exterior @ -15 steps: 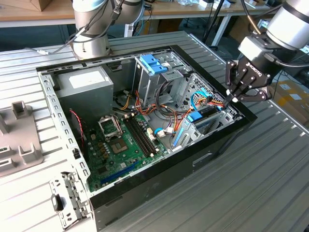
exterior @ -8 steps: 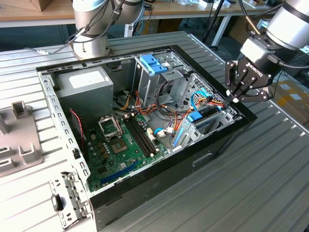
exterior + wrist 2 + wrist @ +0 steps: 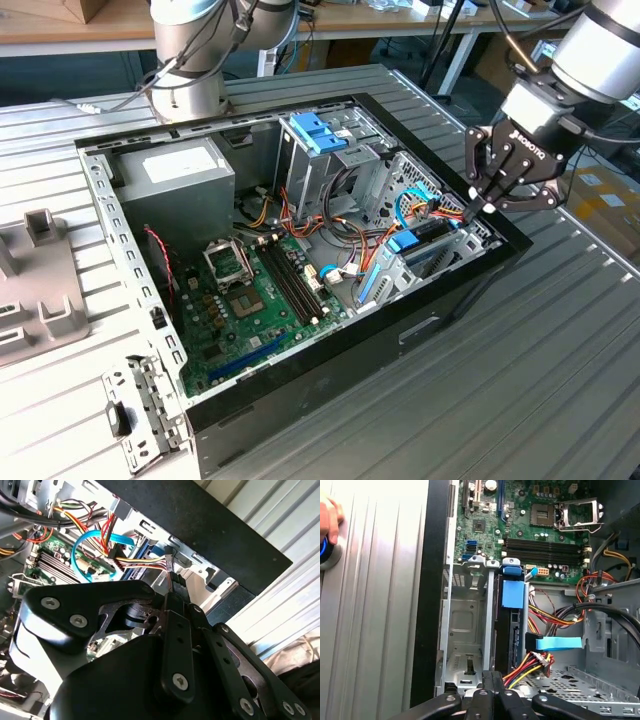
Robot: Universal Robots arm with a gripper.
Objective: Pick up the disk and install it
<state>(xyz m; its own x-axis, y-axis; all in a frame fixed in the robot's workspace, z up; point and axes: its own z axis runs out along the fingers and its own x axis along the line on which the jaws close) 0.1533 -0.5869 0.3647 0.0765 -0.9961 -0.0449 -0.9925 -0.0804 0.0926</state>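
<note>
— Where's the disk (image 3: 510, 635)?

— Inside the open computer case (image 3: 300, 405), standing on edge in the drive bay (image 3: 465, 625) at the front corner, beside an empty slot. Its blue tab (image 3: 513, 594) sits at the end nearest the motherboard (image 3: 250, 300). In the exterior view it's the blue-tabbed piece (image 3: 418, 246) just below the pincer.

— And the pincer (image 3: 488, 206)?

— Narrow, its fingertips (image 3: 492, 680) pressed together with nothing between them as far as I can see. It hangs over the case's front edge, at the bay's cabled end, close to the disk; I can't tell whether it touches.

— So which step is this?

— I'd judge the picking up done and the installing nearly done: the disk looks to be in its slot, the shut tips placed as if to nudge.

— What would any further push call for?

— A straight line along the slot, gentle force, and staying clear of the red, yellow and black wires (image 3: 530, 667) and the flat blue cable (image 3: 560, 643) just beside it. A snag there is the risk.

— Any writing?

— White lettering on the pincer's body, which I leave unread. The disk is edge-on, so its face can't be read.

— Anything else?

— A hand (image 3: 327, 517) rests on a blue button on the ribbed metal surface (image 3: 560, 380).
</note>
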